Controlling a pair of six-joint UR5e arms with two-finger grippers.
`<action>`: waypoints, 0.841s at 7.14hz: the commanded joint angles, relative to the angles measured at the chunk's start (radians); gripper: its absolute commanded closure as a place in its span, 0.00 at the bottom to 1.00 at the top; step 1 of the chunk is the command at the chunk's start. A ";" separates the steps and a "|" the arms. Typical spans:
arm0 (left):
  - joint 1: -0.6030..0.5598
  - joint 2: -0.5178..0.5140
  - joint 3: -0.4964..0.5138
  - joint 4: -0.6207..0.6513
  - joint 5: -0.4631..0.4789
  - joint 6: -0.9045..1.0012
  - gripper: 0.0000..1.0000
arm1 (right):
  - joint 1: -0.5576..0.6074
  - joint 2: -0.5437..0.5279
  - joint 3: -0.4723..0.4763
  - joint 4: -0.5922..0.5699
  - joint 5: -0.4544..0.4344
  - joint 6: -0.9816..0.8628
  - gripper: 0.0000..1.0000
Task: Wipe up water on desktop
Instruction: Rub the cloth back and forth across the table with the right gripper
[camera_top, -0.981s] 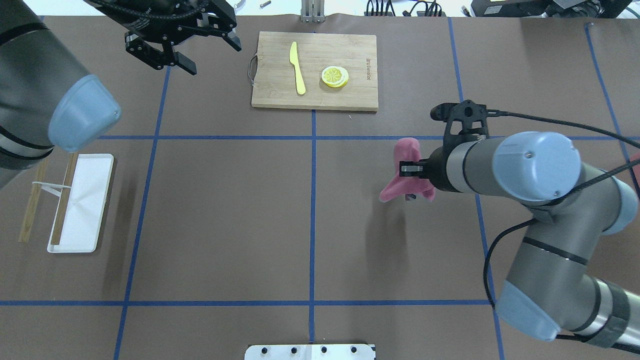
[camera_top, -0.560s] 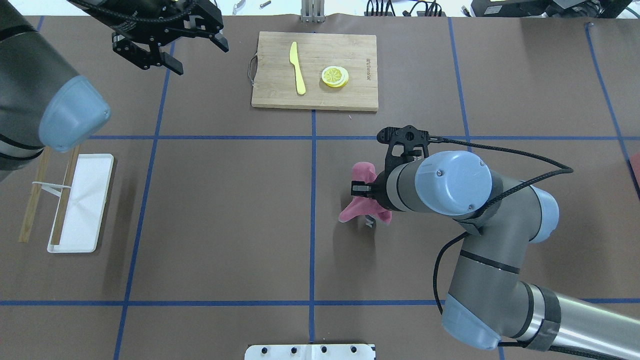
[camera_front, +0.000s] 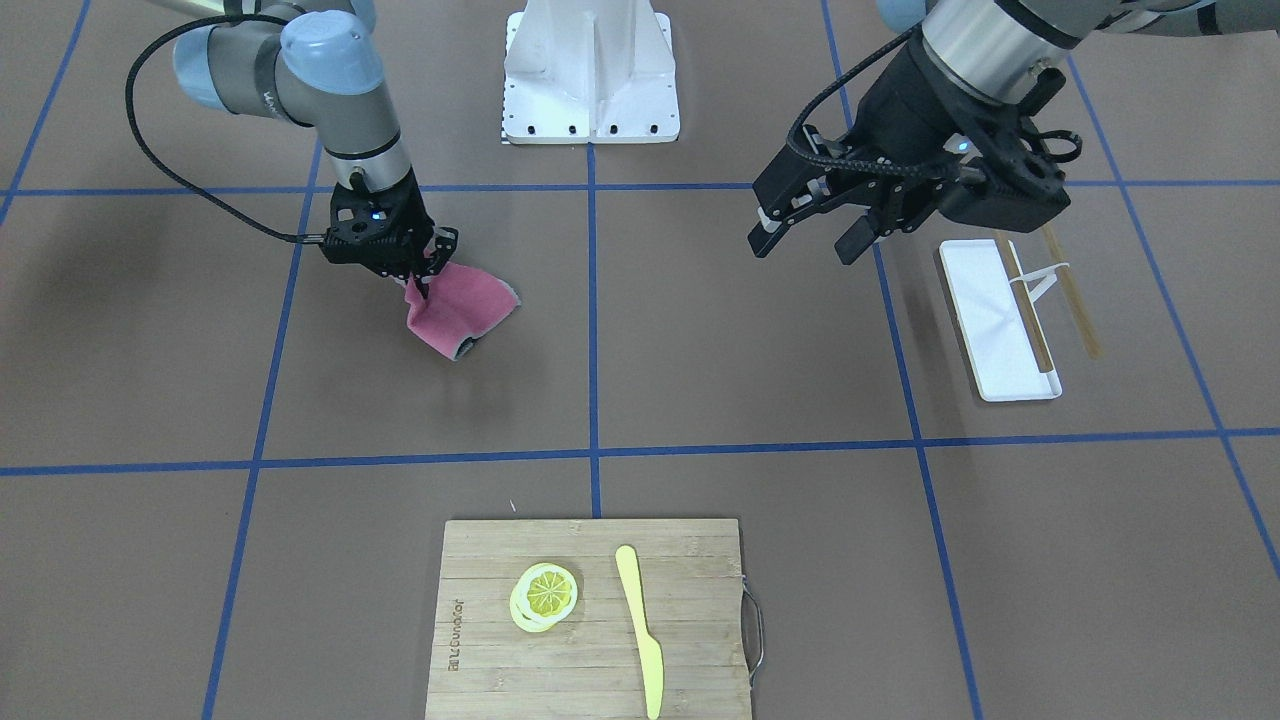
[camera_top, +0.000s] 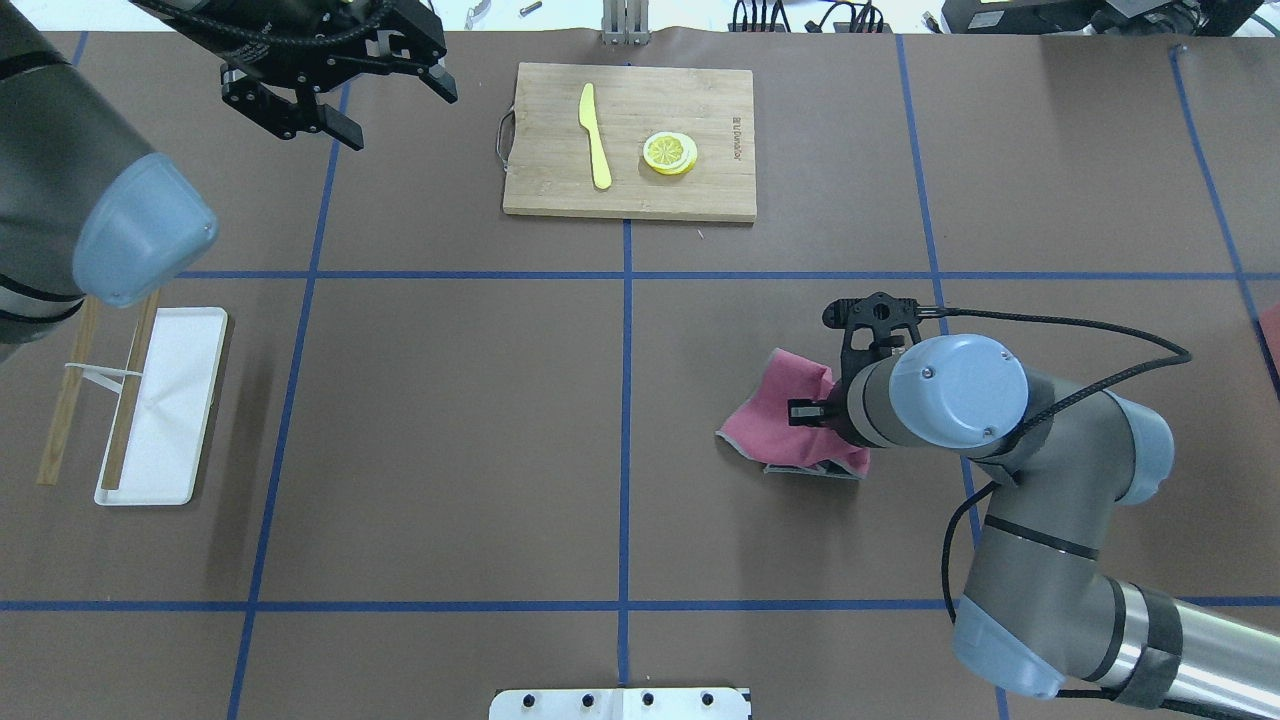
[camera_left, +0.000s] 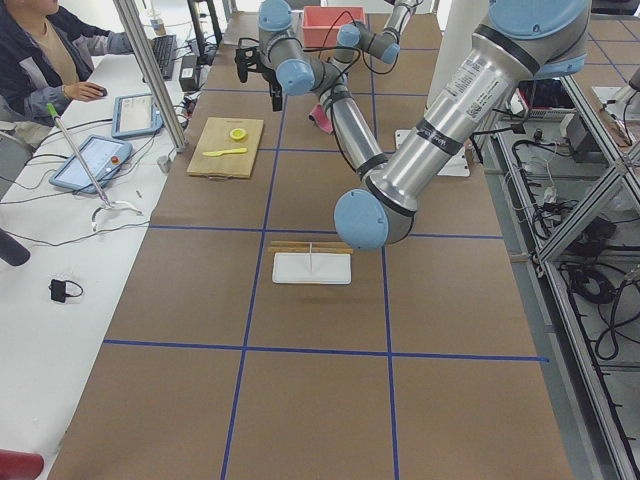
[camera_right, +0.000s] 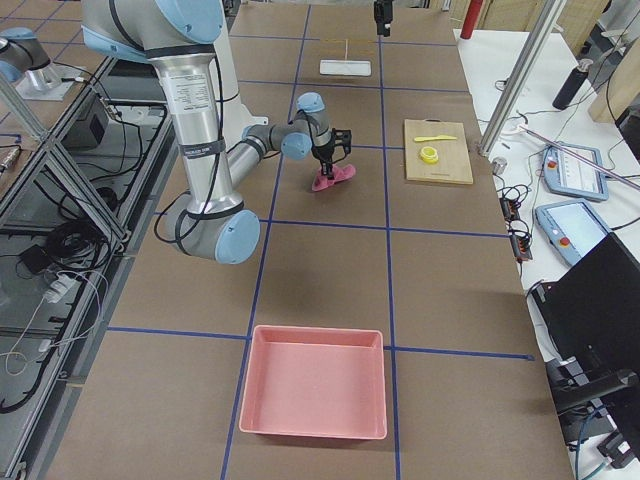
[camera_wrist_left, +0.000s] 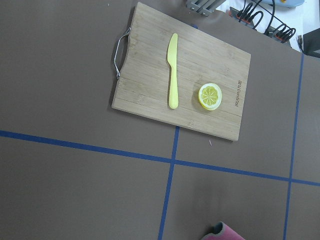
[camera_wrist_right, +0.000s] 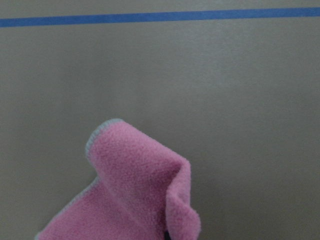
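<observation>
Two grippers hang over one wide brown desktop (camera_top: 450, 420) taped into blue-lined rectangles. Left gripper (camera_front: 805, 243): fingers spread wide, empty, held high. Bamboo cutting board (camera_top: 630, 140): well apart from both sets of fingers. Right gripper (camera_front: 418, 272): fingers clamped on a pink cloth (camera_front: 462, 310). The cloth trails from the fingertips onto the desktop, one edge curled. On the board: yellow knife (camera_top: 595, 135), lemon slice (camera_top: 670, 153).
</observation>
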 joint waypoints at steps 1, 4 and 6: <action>0.000 0.000 -0.009 0.002 0.000 -0.001 0.04 | 0.090 -0.103 0.002 0.001 0.079 -0.162 1.00; 0.000 0.000 -0.011 0.002 0.000 -0.001 0.04 | 0.179 -0.174 0.002 0.020 0.133 -0.301 1.00; 0.000 0.002 -0.014 0.002 0.002 -0.004 0.04 | 0.159 -0.033 -0.045 -0.020 0.130 -0.246 1.00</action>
